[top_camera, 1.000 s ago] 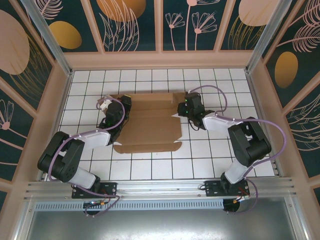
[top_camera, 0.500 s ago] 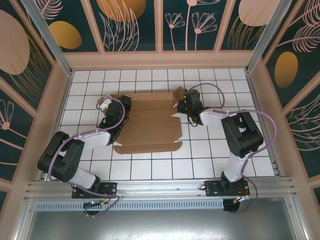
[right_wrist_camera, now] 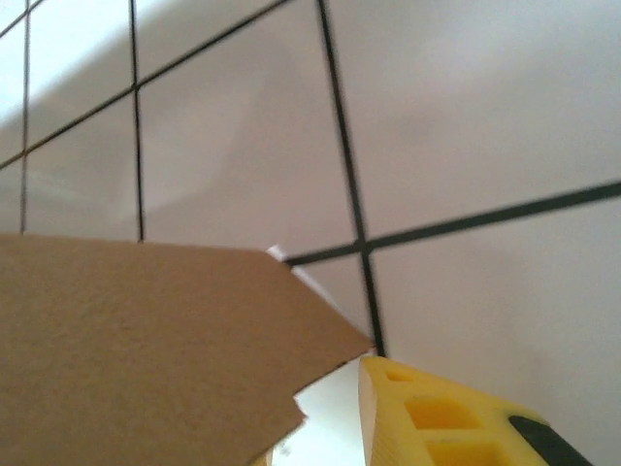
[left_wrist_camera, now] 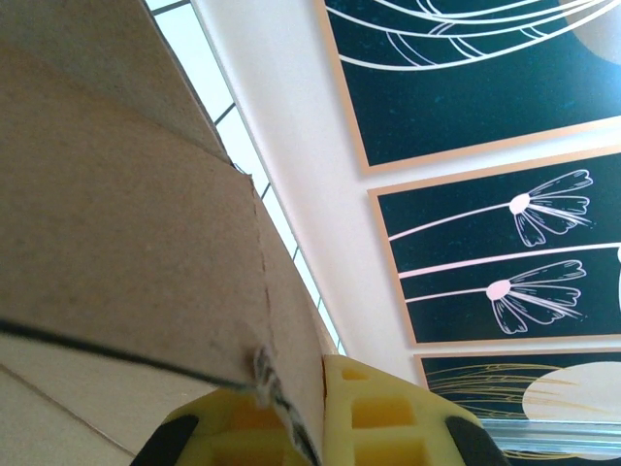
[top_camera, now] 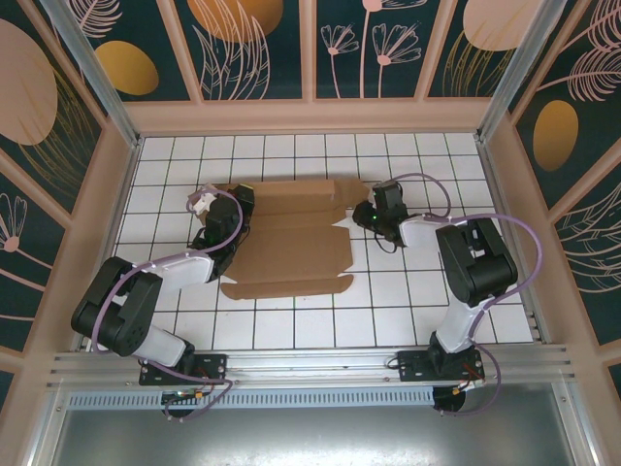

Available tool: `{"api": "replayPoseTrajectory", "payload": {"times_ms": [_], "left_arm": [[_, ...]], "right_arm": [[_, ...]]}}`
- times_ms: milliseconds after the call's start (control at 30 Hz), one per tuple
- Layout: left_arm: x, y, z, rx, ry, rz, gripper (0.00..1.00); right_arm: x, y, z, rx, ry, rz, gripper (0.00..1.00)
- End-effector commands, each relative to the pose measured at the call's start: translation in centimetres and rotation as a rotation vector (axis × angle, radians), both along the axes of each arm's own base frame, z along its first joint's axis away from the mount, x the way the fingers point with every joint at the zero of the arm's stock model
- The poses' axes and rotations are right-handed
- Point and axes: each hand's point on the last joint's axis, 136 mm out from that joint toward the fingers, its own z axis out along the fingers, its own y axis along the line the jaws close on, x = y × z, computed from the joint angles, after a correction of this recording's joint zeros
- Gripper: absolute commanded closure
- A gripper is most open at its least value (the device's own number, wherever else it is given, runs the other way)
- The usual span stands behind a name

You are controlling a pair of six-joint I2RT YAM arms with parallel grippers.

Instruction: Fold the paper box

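Right gripper (right_wrist_camera: pixel 312 416) mostly off-frame, perhaps ajar

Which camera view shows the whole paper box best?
The top external view: there the paper box shows nearly its whole outline on the tiled table. The left wrist view gives a close flap edge pinched between the left fingers; the right wrist view, one corner beside a right finger.

My left gripper (top_camera: pixel 236 198) sits at the paper box's (top_camera: pixel 291 238) left end, a raised flap (left_wrist_camera: pixel 126 194) of it pinched between my fingers (left_wrist_camera: pixel 388 417). My right gripper (top_camera: pixel 363 217) is at the box's right end, a flap corner (right_wrist_camera: pixel 325 342) just left of my finger (right_wrist_camera: pixel 437 413), apart from it. The box lies on the table (top_camera: pixel 408 301) between my two grippers.
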Motion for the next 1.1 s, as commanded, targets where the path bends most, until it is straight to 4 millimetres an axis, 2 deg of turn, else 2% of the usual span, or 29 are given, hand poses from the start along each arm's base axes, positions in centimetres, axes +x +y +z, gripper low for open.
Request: {"api": "replayPoseTrajectory", "payload": {"times_ms": [0, 200, 400, 533, 867, 967, 1067], "left_arm": [[-0.5, 0.5, -2.2, 0.057, 0.079, 0.023, 1.00], [-0.6, 0.4, -2.1, 0.054, 0.076, 0.019, 1.00], [-0.7, 0.4, -2.1, 0.059, 0.077, 0.016, 1.00], [-0.7, 0.3, -2.4, 0.052, 0.081, 0.012, 1.00], [-0.6, 0.0, -2.4, 0.051, 0.083, 0.007, 1.00], [-0.6, 0.1, -2.2, 0.055, 0.082, 0.012, 1.00], [-0.6, 0.4, -2.2, 0.060, 0.086, 0.023, 1.00]], "right_arm": [[-0.2, 2.8, 1.4, 0.204, 0.023, 0.033, 0.71], [0.2, 5.0, 0.9, 0.342, 0.086, 0.080, 0.74], [-1.2, 6.8, 1.8, 0.476, 0.096, 0.147, 0.75], [-1.7, 7.7, 1.9, 0.479, 0.092, 0.177, 0.76], [-1.9, 9.5, -1.4, 0.414, 0.163, 0.208, 0.76], [-1.9, 9.0, -0.4, 0.394, 0.126, 0.223, 0.75], [-2.0, 7.3, 2.4, 0.382, 0.031, 0.217, 0.70]]}}
